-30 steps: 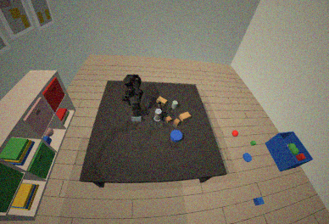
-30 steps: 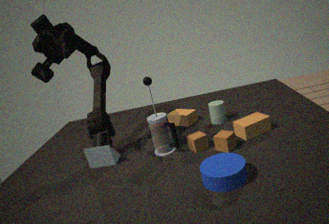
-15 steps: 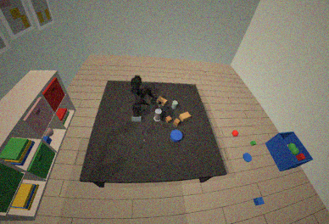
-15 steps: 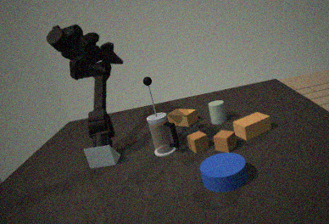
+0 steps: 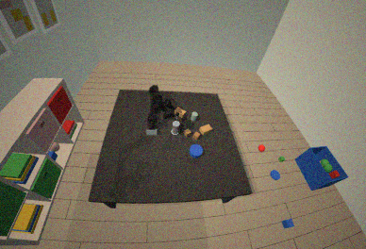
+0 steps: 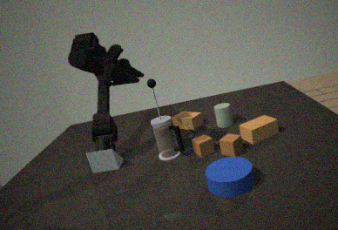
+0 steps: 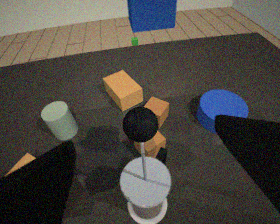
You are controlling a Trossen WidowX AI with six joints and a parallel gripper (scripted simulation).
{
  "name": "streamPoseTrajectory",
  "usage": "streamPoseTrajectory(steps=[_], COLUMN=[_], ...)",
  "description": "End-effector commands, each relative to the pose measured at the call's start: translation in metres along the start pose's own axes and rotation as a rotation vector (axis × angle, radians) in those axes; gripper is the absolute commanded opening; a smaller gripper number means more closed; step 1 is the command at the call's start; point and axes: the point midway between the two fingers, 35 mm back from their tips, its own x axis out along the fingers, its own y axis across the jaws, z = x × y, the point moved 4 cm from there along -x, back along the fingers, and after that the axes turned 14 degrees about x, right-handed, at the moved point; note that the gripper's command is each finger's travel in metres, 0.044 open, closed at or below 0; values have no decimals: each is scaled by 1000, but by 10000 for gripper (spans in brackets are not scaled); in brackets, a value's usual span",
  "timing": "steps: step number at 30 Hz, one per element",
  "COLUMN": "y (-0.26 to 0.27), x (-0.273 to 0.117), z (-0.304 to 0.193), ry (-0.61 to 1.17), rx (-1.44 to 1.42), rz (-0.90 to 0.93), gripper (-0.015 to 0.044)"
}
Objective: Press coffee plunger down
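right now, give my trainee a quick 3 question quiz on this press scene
1. True or false: the plunger knob is already pushed down to the lid.
2. Are the gripper jaws open, shut, or shut on the knob?
3. Which is nearest the press? A) blue disc B) orange cube C) pale cylinder

Key: 1 false, the rod still stands tall above the lid. 2 open, holding nothing. 3 B.
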Motion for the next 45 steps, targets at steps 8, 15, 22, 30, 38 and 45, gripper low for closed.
streamPoseTrajectory(steps=[8,15,22,30,38,45], y=[-2,-2,-1,-1,-1,-1], x=[14,25,37,41,41,41], z=[-2,-2,-2,-2,-2,-2], ry=[15,17,19,20,20,20], rx=[-5,-4,-2,-2,-2,-2], rz=[-2,2,10,14,14,14], gripper=[440,440,440,335,125,117])
